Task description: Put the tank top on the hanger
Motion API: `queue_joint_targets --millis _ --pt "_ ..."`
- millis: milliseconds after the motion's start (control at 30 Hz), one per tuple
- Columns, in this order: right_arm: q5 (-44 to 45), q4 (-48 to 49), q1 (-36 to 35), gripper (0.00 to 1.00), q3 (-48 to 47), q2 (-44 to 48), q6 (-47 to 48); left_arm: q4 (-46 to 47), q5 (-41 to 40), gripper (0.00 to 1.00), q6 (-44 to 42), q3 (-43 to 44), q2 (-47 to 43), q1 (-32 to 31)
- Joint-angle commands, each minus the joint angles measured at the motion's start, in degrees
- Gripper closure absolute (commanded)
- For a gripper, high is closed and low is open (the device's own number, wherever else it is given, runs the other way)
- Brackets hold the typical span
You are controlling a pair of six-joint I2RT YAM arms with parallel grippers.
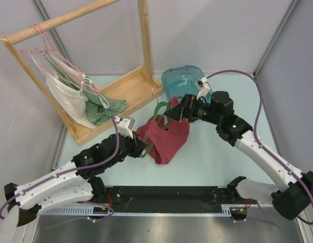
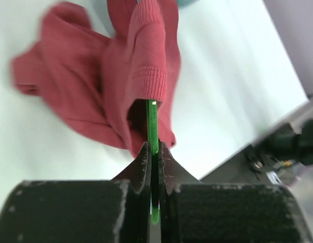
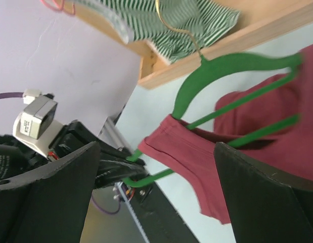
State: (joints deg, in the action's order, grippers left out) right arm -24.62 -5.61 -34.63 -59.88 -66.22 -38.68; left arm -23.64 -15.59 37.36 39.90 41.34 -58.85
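The dark red tank top (image 1: 169, 142) hangs draped over the green hanger (image 1: 160, 107) in the middle of the table, its lower part resting on the surface. My left gripper (image 1: 142, 148) is shut on the hanger's near left corner; in the left wrist view the green bar (image 2: 152, 126) runs out between the closed jaws (image 2: 153, 149) into the tank top (image 2: 121, 86). My right gripper (image 1: 172, 115) stands wide open at the hanger's far side, with nothing gripped between its fingers (image 3: 55, 197). In the right wrist view a tank top (image 3: 196, 152) edge lies across the hanger (image 3: 232, 63) arm.
A wooden rack (image 1: 131, 86) at the back left carries pale pink hangers (image 1: 50, 45), a green-and-white striped garment (image 1: 103, 109) and a white garment (image 1: 65, 96). A teal bin (image 1: 184, 81) lies behind the right gripper. Walls close in on the table's sides.
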Motion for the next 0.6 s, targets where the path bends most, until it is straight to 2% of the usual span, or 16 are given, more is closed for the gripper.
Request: queue_joint_targets --millis 0,167,367,567 --pt "3.6 -5.3 4.5 0.0 -1.9 6.0 4.2 -4.6 -10.1 1.0 -3.8 5.9 -1.3 0.0" --pt "0.5 -5.6 6.5 0.0 -1.3 6.7 4.5 -5.5 -12.9 1.0 -6.0 8.0 -1.6 0.1" --pt "0.0 -5.4 8.0 0.0 0.5 8.1 4.5 1.6 -13.7 1.0 -8.3 3.8 -5.4 0.1" --pt "-1.6 -5.7 10.5 0.0 1.8 9.3 4.5 3.2 -21.0 1.0 -9.1 3.7 -5.9 0.1"
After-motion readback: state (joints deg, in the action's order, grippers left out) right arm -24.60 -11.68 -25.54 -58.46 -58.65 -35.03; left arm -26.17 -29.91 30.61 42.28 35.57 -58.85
